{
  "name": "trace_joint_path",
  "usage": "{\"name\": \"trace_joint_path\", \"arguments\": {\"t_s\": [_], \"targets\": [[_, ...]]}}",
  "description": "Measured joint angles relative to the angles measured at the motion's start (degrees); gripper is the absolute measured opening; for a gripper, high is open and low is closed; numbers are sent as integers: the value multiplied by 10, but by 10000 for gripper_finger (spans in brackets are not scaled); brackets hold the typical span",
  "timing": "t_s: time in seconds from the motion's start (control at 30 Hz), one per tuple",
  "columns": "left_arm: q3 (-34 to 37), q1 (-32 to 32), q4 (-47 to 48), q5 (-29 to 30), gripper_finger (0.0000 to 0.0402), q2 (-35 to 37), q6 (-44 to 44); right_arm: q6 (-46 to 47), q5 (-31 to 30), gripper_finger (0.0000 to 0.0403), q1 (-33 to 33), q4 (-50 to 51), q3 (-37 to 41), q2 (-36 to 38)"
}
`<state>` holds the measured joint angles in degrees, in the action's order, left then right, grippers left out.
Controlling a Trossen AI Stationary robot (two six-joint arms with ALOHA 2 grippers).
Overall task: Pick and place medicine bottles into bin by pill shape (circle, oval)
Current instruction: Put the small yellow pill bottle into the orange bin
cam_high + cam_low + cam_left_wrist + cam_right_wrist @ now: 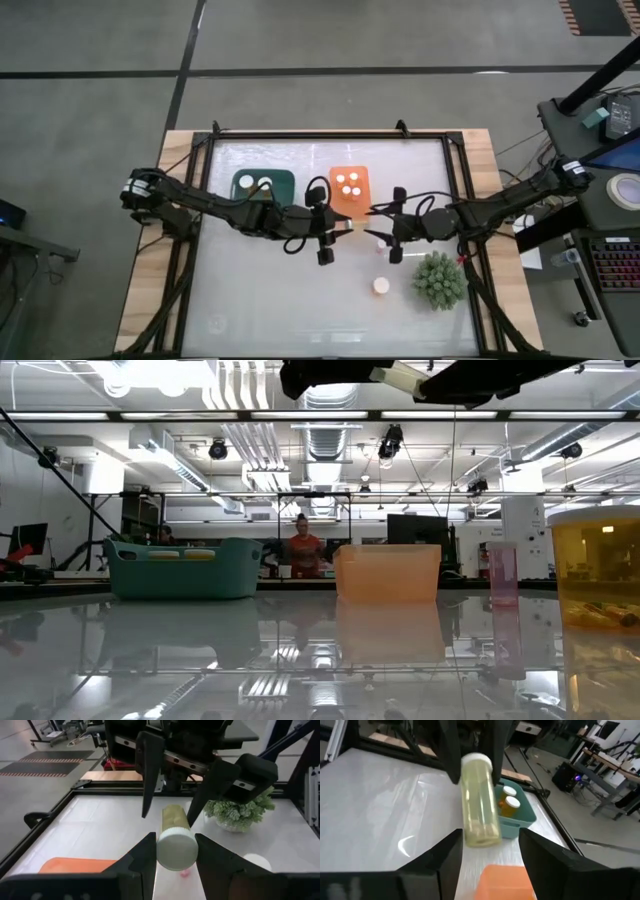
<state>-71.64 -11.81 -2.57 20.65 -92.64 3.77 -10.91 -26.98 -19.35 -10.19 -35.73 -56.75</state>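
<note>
A pale yellow medicine bottle (175, 820) with a white cap lies level in the air between my two grippers, above the middle of the table (352, 226). My left gripper (176, 851) is shut on its cap end. My right gripper (487, 847) is open, with its fingers on either side of the bottle's base end (481, 834). A gap shows beside one finger. A green bin (278, 180) holds two bottles and an orange bin (349, 202) holds four. A white-capped amber bottle (381, 286) and a pink bottle (380, 247) stand on the table. My left gripper pinches the bottle's white cap (175, 854) between its two fingers, one on each side of the cap's rim. The fingers come level from the table's left and lie along the bottle. The bottle sticks out level toward my right gripper, clear of the table.
A spiky green plant (438, 280) stands at the near right. The two bins sit side by side at the far middle. In the low view the amber bottle (598, 570) and the pink bottle (503, 573) stand at the right.
</note>
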Motion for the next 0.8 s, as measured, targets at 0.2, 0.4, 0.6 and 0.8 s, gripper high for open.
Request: {"name": "trace_joint_path", "arguments": {"t_s": [0.2,0.4,0.6,0.8], "targets": [[0,0,0,0,100,0,0,-6,5,177,0,-13,0,-5],[0,0,0,0,100,0,0,-18,6,166,0,-33,0,-18],[0,1,0,1,100,0,0,-29,10,138,0,-55,0,-30],[3,0,0,0,100,0,0,-34,15,98,0,-53,0,-30]]}}
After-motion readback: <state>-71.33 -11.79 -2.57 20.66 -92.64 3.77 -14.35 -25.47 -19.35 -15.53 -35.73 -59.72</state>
